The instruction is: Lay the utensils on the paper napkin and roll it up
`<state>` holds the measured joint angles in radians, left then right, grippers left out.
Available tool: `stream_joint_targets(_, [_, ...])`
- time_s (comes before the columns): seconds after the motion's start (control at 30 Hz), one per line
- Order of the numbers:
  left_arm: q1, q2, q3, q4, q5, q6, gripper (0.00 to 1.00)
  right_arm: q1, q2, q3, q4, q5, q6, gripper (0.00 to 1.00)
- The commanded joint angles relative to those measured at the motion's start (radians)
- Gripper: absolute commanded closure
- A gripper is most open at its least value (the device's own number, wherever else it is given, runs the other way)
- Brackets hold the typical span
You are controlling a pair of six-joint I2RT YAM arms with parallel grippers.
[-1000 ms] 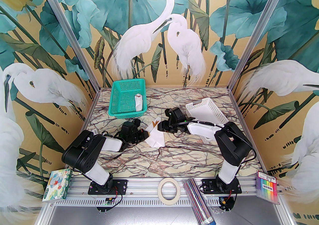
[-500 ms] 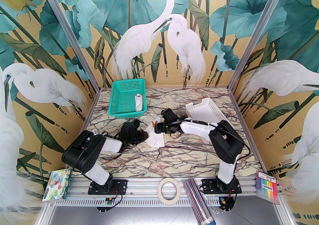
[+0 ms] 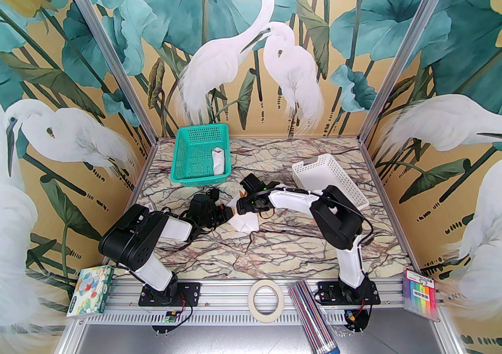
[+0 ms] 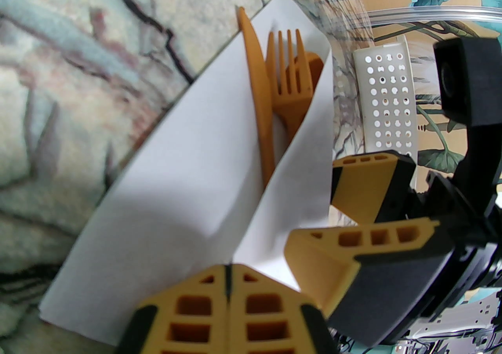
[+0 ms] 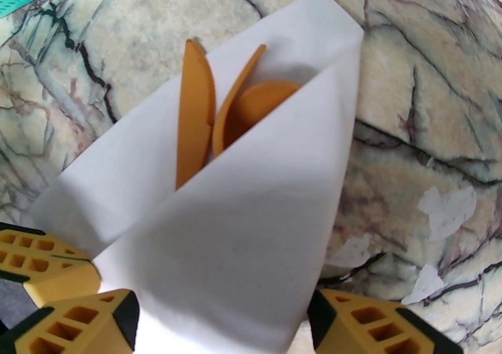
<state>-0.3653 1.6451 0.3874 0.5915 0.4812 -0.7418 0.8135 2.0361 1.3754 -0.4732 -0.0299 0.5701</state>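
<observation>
The paper napkin [image 3: 246,222] is folded into a white cone around the utensils. In the left wrist view the knife [image 4: 257,82], fork [image 4: 288,70] and spoon [image 4: 315,63] poke out of its top. The right wrist view shows the knife [image 5: 194,109] and spoon bowl [image 5: 262,101]. An orange tip [image 3: 241,191] peeks out past the right arm. My left gripper [image 4: 228,270] is shut on the napkin's lower fold, at mid-table [image 3: 229,212]. My right gripper [image 5: 223,305] is open, its fingers either side of the cone's base [image 3: 240,209].
A green basket [image 3: 202,156] at the back left holds another white rolled bundle [image 3: 219,162]. A white perforated basket [image 3: 329,180] lies behind the right arm. Small white paper scraps [image 5: 447,207] dot the marble. A tape roll [image 3: 265,299] and boxes sit on the front rail.
The right arm swung left to the napkin and its jaws opened wider, now straddling the cone. The left gripper stayed shut in place.
</observation>
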Motion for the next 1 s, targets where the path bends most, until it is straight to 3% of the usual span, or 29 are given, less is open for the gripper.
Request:
stream_joint_targets(0.0, [0.007, 0.029, -0.022, -0.015, -0.029, -0.009, 1.00, 0.010, 0.038, 0.036, -0.049, 0.038, -0.031, 0.22])
stream_joint_targets(0.5, [0.007, 0.027, -0.027, -0.019, -0.042, -0.014, 1.00, 0.023, 0.108, 0.114, -0.209, 0.127, -0.077, 0.23])
stream_joint_targets(0.97, [0.006, 0.012, -0.028, -0.057, -0.062, -0.008, 1.00, 0.023, 0.082, 0.090, -0.230, 0.181, -0.092, 0.29])
